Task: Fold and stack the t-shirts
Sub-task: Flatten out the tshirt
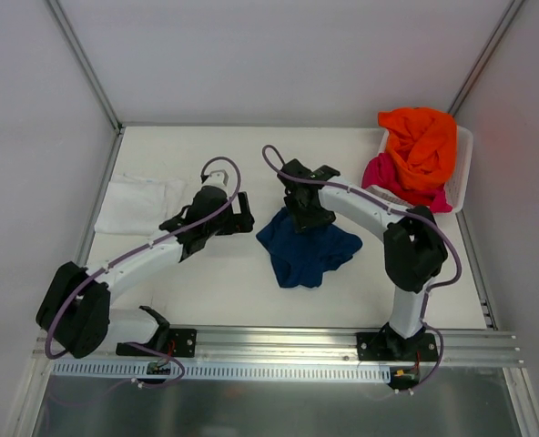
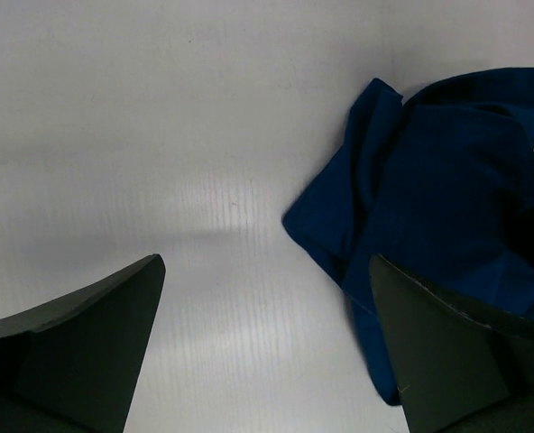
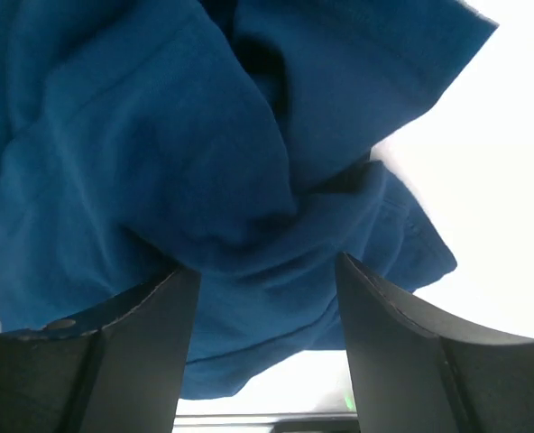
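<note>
Just beneath right jaws, navy t-shirt (image 3: 204, 135)

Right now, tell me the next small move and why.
Probably slide the left hand over to pinch the edge of the navy shirt: it lies bunched, that hand is open just beside it, and the right hand is open over it.

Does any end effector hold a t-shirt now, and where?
Nothing: left end effector and right end effector are both open; the navy t-shirt lies loose under the right one.
</note>
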